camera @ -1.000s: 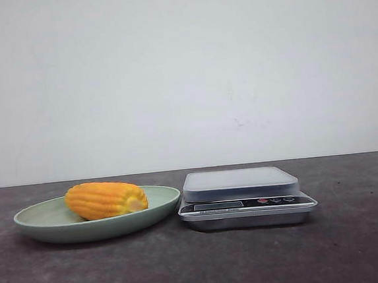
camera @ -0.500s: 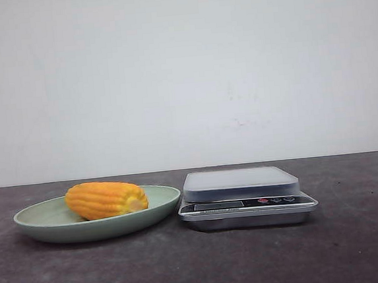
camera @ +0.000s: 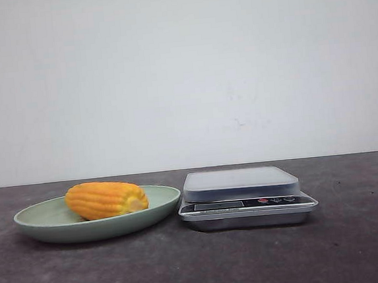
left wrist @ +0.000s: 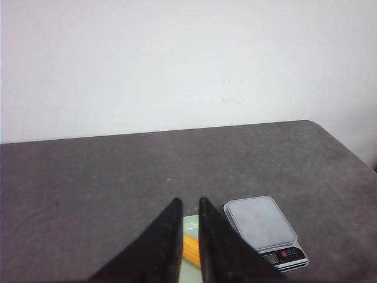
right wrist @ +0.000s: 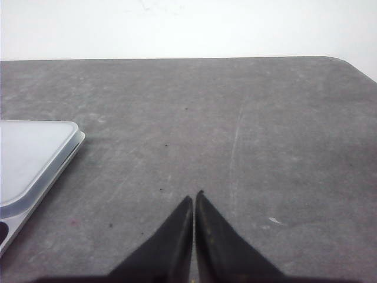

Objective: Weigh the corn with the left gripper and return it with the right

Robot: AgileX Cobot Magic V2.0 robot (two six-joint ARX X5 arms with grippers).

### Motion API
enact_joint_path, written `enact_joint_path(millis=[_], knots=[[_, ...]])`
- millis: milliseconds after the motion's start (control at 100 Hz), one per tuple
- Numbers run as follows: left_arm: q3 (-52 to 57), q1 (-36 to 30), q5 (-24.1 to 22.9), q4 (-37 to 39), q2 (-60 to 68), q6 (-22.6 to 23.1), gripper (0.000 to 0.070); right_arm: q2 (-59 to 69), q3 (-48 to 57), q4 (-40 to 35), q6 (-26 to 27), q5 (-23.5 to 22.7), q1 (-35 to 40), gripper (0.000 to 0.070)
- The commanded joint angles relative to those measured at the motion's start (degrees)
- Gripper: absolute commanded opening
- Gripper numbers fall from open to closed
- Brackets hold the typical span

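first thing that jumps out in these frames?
The orange-yellow corn, lying on its side in the pale green plate at the left of the dark table. Next, the silver kitchen scale right beside the plate, its platform bare. In the wrist views, the left gripper is slightly parted high above the plate, and the right gripper is shut over bare table beside the scale.

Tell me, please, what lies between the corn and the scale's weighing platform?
In the front view, only the plate's rim and a sliver of bare table separate corn from scale.
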Motion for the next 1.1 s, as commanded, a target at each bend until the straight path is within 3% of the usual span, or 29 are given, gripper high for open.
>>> enact_joint_path(millis=[0,150,210,440,530,780,1090], knots=[[0.79,0.33,-0.02,-3.19,0.42,-0.37,0.0,-0.02,-0.15,0.68,-0.44,0.04,0.04,0.0],[-7.48,6.12,2.91,-2.71,-3.32,-3.32,0.0,-0.02,-0.15,0.68,-0.44,0.04,0.04,0.0],[-14.93,9.35,3.34,1.22,-6.49,-3.26,0.0,-0.02,-0.15,0.68,-0.44,0.04,0.04,0.0],[-53.22,19.98,10.14,40.98,-26.18,3.8,0.0,-0.02,-0.15,0.68,-0.44,0.04,0.04,0.0],[-65.42,24.63,12.13,51.23,-32.72,4.44,0.0,-0.02,-0.15,0.66,-0.44,0.04,0.04,0.0],[-87.45,36.44,13.25,57.29,-44.89,0.0,0.0,-0.02,-0.15,0.68,-0.44,0.04,0.04,0.0],[-107.6,38.45,19.93,68.89,-47.89,-1.36,0.0,-0.02,-0.15,0.66,-0.44,0.04,0.04,0.0]])
